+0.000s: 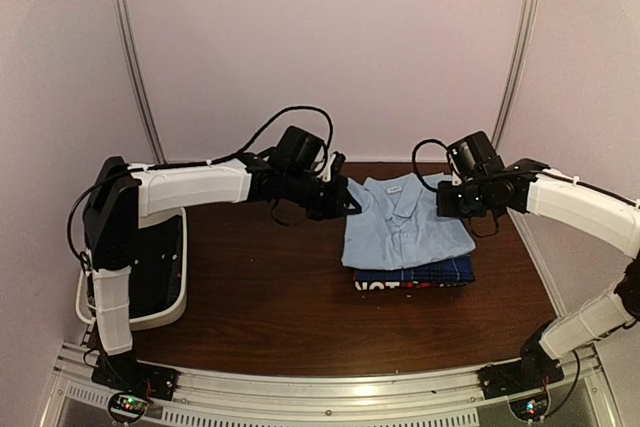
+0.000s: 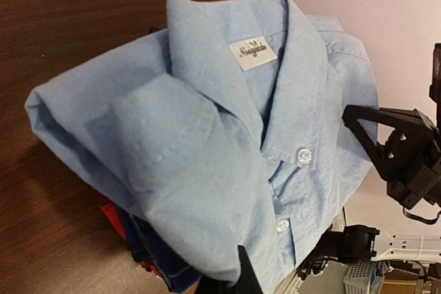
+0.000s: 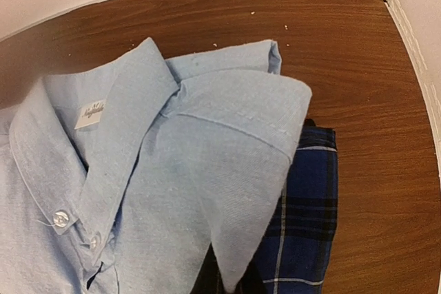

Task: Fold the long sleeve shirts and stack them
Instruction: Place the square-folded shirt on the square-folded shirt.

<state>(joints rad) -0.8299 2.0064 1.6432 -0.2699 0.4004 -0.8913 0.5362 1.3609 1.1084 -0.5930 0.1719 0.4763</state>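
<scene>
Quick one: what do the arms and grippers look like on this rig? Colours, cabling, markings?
Both alike: left arm and right arm have white shells over black joints, with black wrist camera blocks and black cables looping off them. Fingers are black, angular. Black bases sit on a ribbed silver rail, small lit boards beside them. No markings readable.

A robotics lab cell: plain walls (image 1: pixel 330 37), two arms (image 1: pixel 190 185) bolted to a rail (image 1: pixel 330 384)

Folded lt blue shirt (image 1: pixel 405 222) collar-up atop navy plaid shirt (image 1: pixel 432 272) w/ red/black shirt (image 1: pixel 395 285) underneath
</scene>
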